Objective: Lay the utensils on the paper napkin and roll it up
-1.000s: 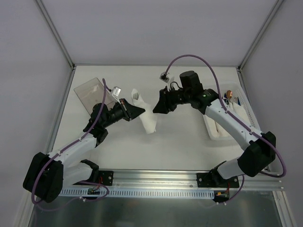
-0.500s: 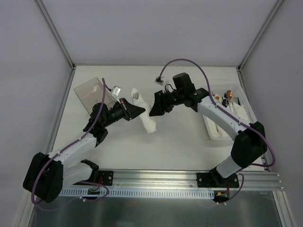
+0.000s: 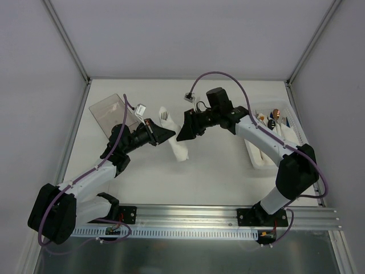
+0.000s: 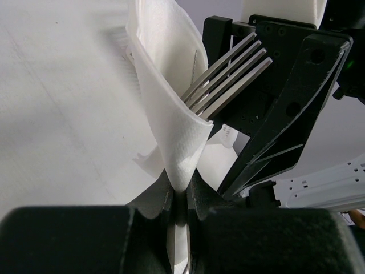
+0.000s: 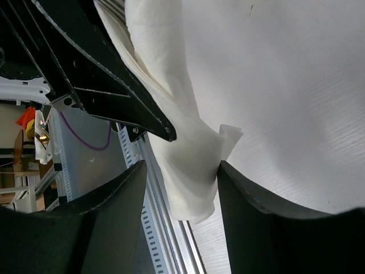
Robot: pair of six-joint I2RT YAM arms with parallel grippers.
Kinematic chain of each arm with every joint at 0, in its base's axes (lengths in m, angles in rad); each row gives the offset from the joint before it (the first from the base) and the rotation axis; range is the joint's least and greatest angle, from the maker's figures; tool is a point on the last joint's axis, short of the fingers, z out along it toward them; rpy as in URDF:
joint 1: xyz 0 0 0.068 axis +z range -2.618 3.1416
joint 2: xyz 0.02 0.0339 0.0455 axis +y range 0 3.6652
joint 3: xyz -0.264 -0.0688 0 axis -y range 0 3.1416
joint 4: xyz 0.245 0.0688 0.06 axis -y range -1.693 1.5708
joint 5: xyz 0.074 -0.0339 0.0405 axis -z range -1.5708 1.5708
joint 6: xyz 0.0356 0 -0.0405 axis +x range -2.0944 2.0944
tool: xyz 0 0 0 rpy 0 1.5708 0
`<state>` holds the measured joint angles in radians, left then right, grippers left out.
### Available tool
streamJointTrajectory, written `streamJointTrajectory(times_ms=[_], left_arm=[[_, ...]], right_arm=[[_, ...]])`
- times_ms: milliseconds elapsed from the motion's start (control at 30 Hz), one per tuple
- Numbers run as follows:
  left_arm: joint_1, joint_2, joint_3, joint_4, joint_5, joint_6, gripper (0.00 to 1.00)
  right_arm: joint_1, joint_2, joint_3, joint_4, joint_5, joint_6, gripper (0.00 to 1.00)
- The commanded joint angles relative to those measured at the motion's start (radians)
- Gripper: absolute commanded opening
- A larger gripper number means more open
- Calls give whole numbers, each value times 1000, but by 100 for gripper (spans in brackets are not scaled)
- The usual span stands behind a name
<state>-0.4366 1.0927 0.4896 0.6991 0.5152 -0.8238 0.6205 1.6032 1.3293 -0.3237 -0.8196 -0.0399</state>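
While the left gripper [image 4: 181, 193] is pinching the thin white paper napkin [image 3: 178, 146], a slim silver-grey metal fork [image 4: 228, 77] is poking from its fold. The right gripper [image 5: 182, 188] is straddling the napkin, fingers spread.

1. Top external view: no text, brand, number or sign is legible. The small white cable tag [image 3: 141, 108] is too small to read.
2. Left wrist view: the paper napkin [image 4: 165, 114] shows no print. Nothing is legible.
3. Right wrist view: nothing is legible.
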Motion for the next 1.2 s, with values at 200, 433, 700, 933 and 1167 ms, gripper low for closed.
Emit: streamJointTrajectory(times_ms=[200, 433, 700, 933, 1167], left_arm=[[10, -14, 30, 66, 16, -11, 0], [12, -8, 30, 66, 14, -15, 0], [10, -2, 35, 65, 17, -21, 0], [12, 7, 33, 77, 19, -24, 0], [10, 9, 30, 94, 23, -31, 0]], right_arm=[[7, 0, 24, -6, 56, -14, 56], [13, 26, 31, -5, -33, 0, 55], [21, 34, 11, 28, -105, 28, 54], [25, 43, 1, 55, -162, 37, 48], [22, 76, 4, 81, -223, 109, 39]])
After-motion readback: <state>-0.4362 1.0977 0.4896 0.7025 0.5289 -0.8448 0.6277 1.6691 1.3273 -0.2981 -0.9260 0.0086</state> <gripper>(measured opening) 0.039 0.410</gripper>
